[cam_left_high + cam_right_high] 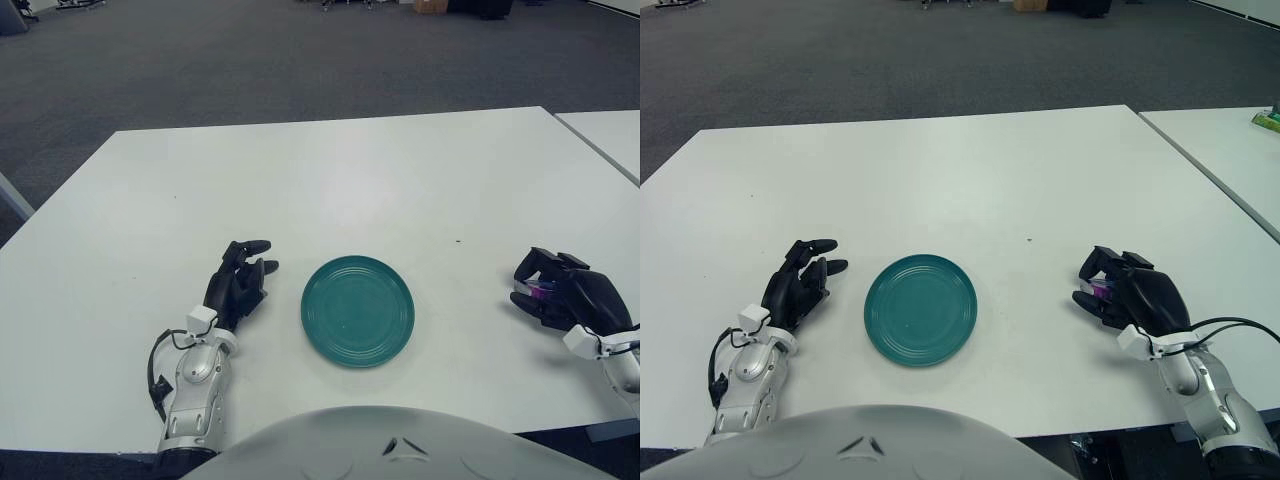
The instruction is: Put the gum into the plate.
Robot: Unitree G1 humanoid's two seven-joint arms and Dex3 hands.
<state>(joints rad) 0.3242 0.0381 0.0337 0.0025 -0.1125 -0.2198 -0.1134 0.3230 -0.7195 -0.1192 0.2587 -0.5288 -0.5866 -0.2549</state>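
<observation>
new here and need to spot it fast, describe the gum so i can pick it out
On the white table, look right of the green plate to the black right hand near the table's right edge. The gum is the small purple sliver between its curled fingers, the only purple thing there.

Bright, even overhead light falls on the white worktop (330, 180), leaving a soft pale sheen just beyond the green plate (358, 310). Shadows are faint and short, hugging the plate's rim and the dark hands. Focus holds sharp throughout; the far floor looks dimmer.
</observation>
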